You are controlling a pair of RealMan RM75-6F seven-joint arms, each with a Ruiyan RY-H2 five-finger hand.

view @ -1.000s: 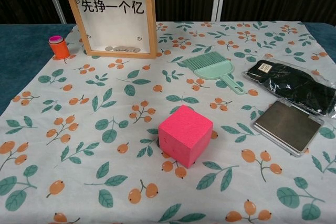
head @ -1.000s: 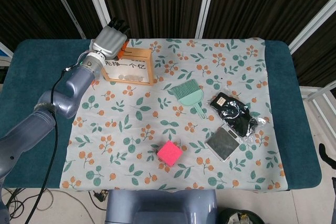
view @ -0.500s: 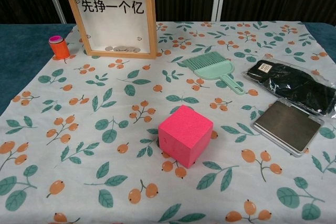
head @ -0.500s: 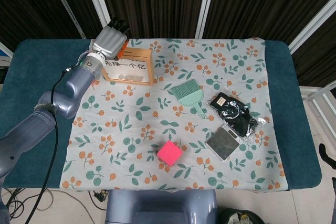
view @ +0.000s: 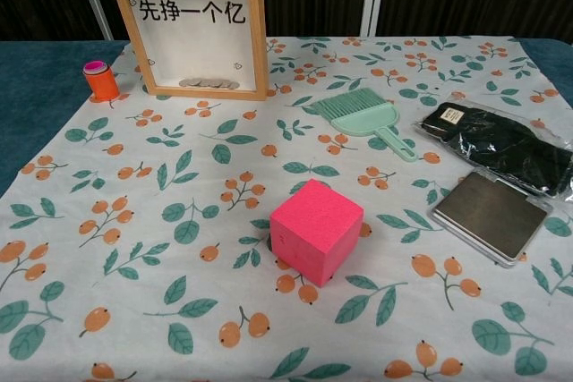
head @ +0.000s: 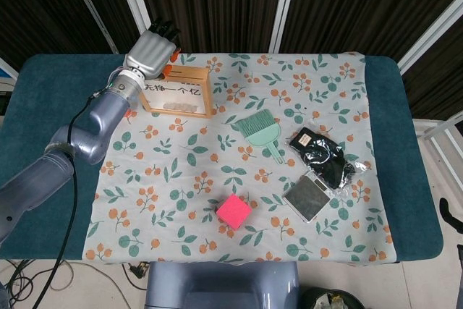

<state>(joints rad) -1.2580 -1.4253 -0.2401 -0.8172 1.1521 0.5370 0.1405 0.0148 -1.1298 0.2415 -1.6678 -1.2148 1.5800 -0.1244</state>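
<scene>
The left hand has lifted slightly above the wooden coin frame, seemingly released with fingers extended, so withdrawing comes next.

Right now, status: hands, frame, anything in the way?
Left hand above frame top edge, grip unclear. Right hand partly in view. Orange cup beside frame.

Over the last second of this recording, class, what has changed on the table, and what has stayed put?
The left hand has lifted slightly up and back from the top edge of the wooden coin-box frame; in the chest view the orange bit seen at the frame's top earlier is gone. The frame, orange cylinder, green brush, pink cube, black packet and grey case have not moved.
</scene>
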